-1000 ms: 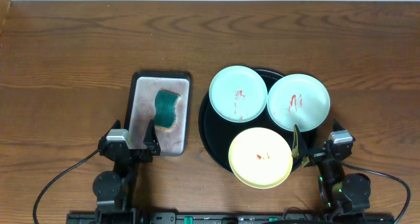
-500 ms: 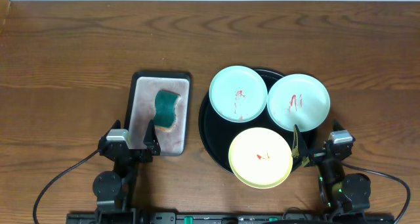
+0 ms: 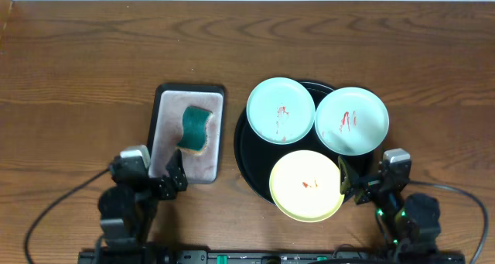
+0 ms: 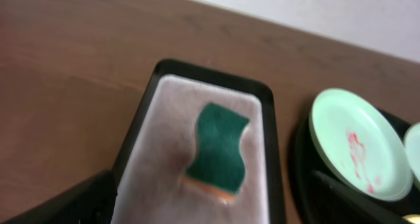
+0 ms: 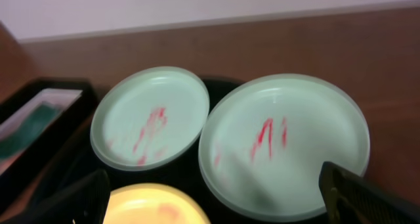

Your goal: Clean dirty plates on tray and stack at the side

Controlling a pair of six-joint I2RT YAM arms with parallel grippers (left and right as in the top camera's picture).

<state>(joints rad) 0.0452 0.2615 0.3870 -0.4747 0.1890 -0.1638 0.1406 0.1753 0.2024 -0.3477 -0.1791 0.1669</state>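
Overhead, your left gripper (image 3: 166,179) and right gripper (image 3: 352,184) both gape wide, empty. Three smeared plates (image 3: 280,110) sit unwiped on the tray (image 3: 249,159), just ahead of the right fingers. Next, by my judgement, send the left fingers forward to close on the sponge (image 3: 194,128).

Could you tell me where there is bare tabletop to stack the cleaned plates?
The tabletop is bare right of the black tray, left of the grey tray, and along the far strip beyond both. The gap between them is narrow; the black tray is crowded with plates.
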